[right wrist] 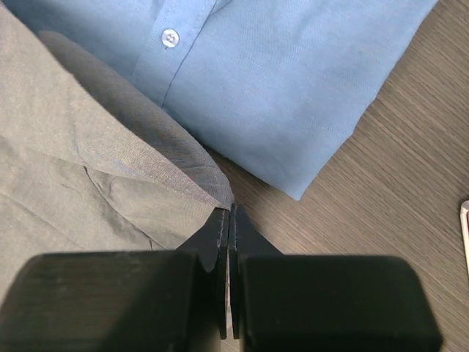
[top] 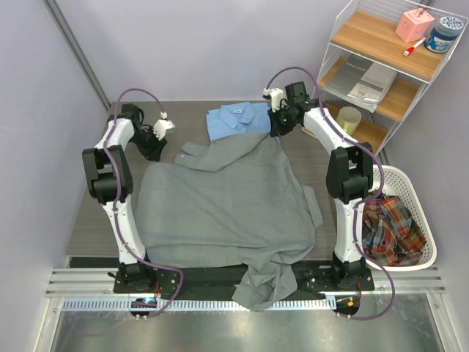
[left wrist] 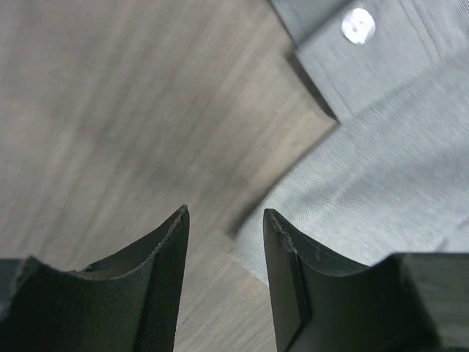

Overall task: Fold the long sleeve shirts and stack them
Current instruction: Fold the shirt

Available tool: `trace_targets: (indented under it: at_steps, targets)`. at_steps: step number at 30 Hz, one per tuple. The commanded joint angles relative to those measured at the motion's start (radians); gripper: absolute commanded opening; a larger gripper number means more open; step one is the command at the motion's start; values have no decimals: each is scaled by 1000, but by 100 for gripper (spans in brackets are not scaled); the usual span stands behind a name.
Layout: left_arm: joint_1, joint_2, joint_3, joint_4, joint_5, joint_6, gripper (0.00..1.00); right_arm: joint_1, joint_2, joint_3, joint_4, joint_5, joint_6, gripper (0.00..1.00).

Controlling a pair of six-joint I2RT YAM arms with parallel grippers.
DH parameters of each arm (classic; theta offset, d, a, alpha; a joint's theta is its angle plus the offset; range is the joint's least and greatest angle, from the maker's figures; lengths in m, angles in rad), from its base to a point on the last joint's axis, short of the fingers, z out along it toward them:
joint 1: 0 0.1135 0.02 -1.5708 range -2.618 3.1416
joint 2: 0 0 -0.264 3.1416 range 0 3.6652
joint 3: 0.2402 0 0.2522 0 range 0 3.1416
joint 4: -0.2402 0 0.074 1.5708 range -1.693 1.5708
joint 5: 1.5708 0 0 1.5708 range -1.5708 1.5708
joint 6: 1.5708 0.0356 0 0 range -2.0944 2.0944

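One grey shirt (top: 220,198), edge in R pincer (right wrist: 229,209), L pincer (left wrist: 223,213) just beside

Soft, even light falls from above. The top view is sharp, with faint shadows in the grey shirt (top: 220,198) folds. The left wrist view is blurred, the table (left wrist: 110,110) grain smeared. The right wrist view is crisp; the blue shirt (right wrist: 278,81) casts a thin shadow along its 6 o'clock edge.

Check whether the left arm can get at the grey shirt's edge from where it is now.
Probably yes. The left gripper hangs open over bare table right beside the grey shirt, with nothing between them.
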Motion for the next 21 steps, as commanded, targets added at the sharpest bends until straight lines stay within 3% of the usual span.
trace_targets:
  at_steps: [1, 5, 9, 16, 21]
  targets:
    - [-3, 15, 28, -151, 20, 99, 46, -3, -65, 17, 18, -24, 24, 1]
    - [-6, -45, -3, -96, 114, 54, 49, -3, -68, 6, 16, -43, 27, 1]
    - [-60, -76, 52, -81, 234, -92, 57, -1, -71, -3, 5, -84, 24, 1]
    - [-276, -67, -9, 82, 159, -204, 61, -1, -91, -40, -7, -132, 12, 1]
    - [-323, -12, 39, 154, 176, -396, 63, 0, -114, -69, -15, -168, -9, 1]
